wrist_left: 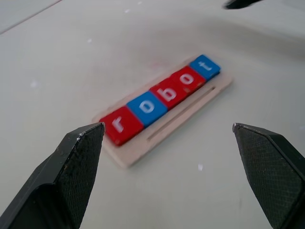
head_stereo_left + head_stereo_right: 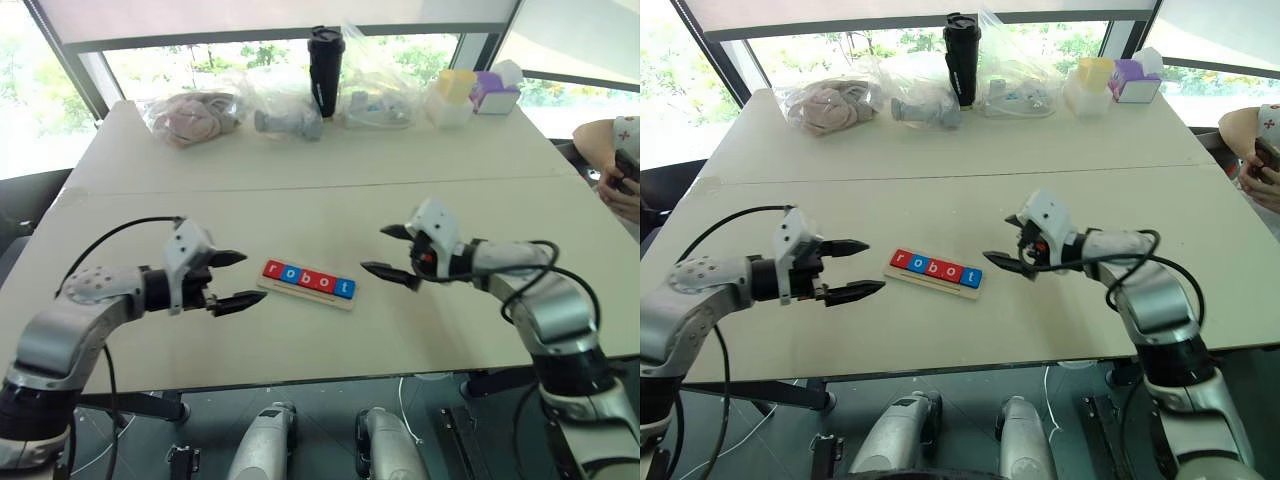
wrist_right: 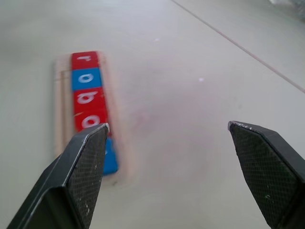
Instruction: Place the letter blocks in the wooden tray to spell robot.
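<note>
Left tool (image 2: 232, 281) hangs over the worktop (image 2: 300, 190) toward its near-left edge, fingers spread wide, nothing in them. Just to its right lies the wooden tray (image 2: 308, 293), near the front edge at the middle, all five letter blocks (image 2: 308, 280) lined up in it reading r-o-b-o-t: red, blue, red, red, blue. Right tool (image 2: 392, 252) hovers just beyond the tray's right end, fingers wide apart, empty too.

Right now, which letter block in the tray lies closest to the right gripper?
The blue t block, last in the row of the wooden tray; the other four blocks lie further from the right gripper.
</note>
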`<action>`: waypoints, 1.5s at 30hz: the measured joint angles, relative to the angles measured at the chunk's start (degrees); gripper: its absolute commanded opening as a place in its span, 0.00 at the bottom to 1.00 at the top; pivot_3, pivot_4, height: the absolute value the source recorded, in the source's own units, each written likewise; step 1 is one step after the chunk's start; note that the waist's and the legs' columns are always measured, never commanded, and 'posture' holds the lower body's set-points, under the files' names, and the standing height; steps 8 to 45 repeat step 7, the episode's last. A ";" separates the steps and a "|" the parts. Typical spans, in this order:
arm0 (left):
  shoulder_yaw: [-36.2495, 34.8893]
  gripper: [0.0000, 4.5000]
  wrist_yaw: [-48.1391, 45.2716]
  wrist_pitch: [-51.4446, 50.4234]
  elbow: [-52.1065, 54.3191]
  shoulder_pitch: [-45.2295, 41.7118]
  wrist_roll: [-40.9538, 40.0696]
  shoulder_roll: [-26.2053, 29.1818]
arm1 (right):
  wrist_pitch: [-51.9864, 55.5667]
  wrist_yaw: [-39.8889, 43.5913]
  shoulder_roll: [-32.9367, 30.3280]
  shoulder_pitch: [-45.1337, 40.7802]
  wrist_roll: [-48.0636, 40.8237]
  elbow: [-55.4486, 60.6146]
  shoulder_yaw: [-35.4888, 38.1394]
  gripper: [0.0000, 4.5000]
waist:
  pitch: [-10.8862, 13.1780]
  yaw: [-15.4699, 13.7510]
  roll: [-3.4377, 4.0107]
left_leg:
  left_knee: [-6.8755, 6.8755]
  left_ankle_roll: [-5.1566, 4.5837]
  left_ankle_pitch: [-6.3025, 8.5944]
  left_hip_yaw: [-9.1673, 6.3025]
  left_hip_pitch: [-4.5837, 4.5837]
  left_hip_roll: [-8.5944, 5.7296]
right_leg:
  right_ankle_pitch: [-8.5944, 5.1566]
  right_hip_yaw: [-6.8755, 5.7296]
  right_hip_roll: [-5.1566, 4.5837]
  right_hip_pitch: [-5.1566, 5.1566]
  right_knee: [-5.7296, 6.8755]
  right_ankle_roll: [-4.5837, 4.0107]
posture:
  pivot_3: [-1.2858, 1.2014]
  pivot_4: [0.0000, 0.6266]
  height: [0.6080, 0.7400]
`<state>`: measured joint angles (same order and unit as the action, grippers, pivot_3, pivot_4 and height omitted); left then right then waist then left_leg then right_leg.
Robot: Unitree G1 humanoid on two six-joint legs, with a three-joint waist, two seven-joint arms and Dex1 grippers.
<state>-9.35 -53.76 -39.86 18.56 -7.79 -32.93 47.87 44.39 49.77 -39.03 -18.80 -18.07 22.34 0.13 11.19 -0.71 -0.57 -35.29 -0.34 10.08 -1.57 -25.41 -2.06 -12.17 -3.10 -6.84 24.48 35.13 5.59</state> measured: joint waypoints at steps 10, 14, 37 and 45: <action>-8.66 1.00 1.78 -3.00 1.30 10.10 -3.18 -0.25 | 8.19 -1.20 -4.13 11.29 -6.92 11.15 6.34 0.92 | -0.01 0.00 0.01 | -0.03 0.19 0.11 0.03 0.03 0.16 | -0.04 0.00 -0.09 0.00 -0.15 -0.01 | 0.52 0.24 1.00; -8.66 1.00 1.78 -3.00 1.30 10.10 -3.18 -0.25 | 8.19 -1.20 -4.13 11.29 -6.92 11.15 6.34 0.92 | -0.01 0.00 0.01 | -0.03 0.19 0.11 0.03 0.03 0.16 | -0.04 0.00 -0.09 0.00 -0.15 -0.01 | 0.52 0.24 1.00; -8.66 1.00 1.78 -3.00 1.30 10.10 -3.18 -0.25 | 8.19 -1.20 -4.13 11.29 -6.92 11.15 6.34 0.92 | -0.01 0.00 0.01 | -0.03 0.19 0.11 0.03 0.03 0.16 | -0.04 0.00 -0.09 0.00 -0.15 -0.01 | 0.52 0.24 1.00; -8.66 1.00 1.78 -3.00 1.30 10.10 -3.18 -0.25 | 8.19 -1.20 -4.13 11.29 -6.92 11.15 6.34 0.92 | -0.01 0.00 0.01 | -0.03 0.19 0.11 0.03 0.03 0.16 | -0.04 0.00 -0.09 0.00 -0.15 -0.01 | 0.52 0.24 1.00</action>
